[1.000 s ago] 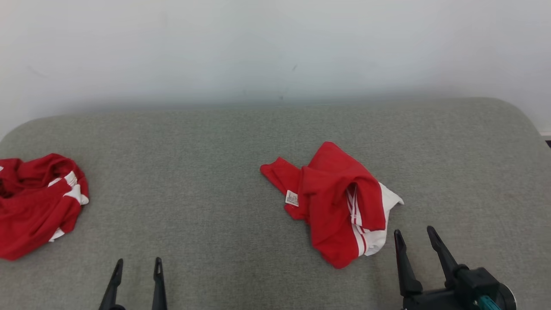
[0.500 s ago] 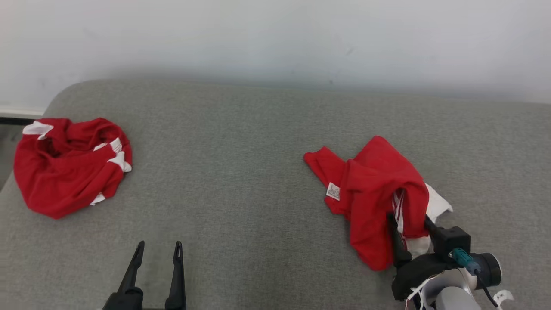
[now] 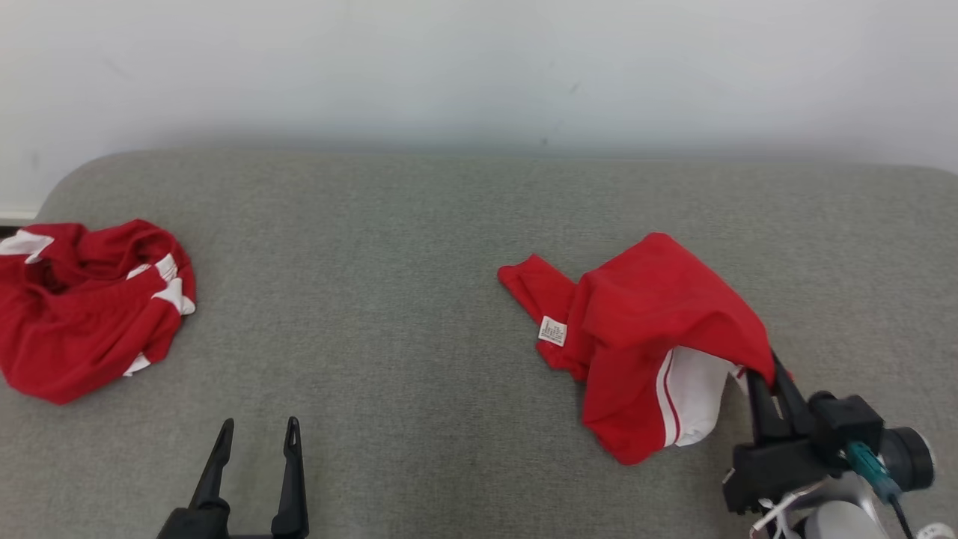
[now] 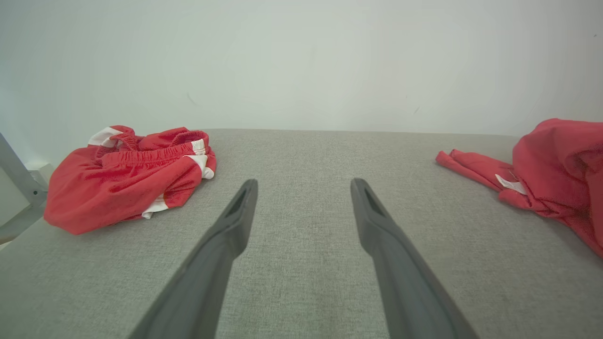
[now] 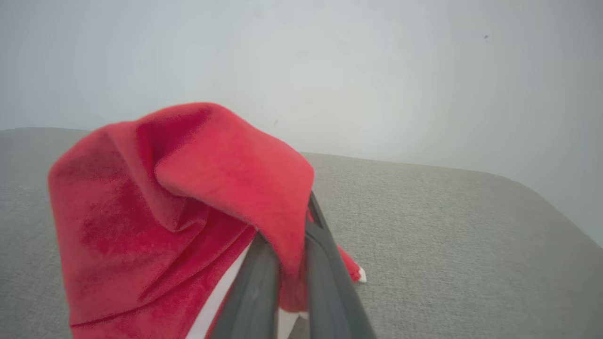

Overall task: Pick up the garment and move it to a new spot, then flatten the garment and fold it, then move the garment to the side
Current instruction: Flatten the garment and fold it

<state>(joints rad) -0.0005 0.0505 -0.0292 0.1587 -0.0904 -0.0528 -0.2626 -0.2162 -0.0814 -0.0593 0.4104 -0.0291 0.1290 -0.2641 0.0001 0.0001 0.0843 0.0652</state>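
We log right gripper [image 3: 766, 380] clenched on garment [image 3: 658, 307], near corner; cloth trails ahead-left of it; left gripper [image 3: 258, 434] released, well apart.

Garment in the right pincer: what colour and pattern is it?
Red garment, with a white panel carrying a thin red stripe; clearest in the head view.

Nothing can be read. A small white tag [image 3: 552, 331] on the red garment [image 3: 658, 307] carries faint dark print, too small to make out.
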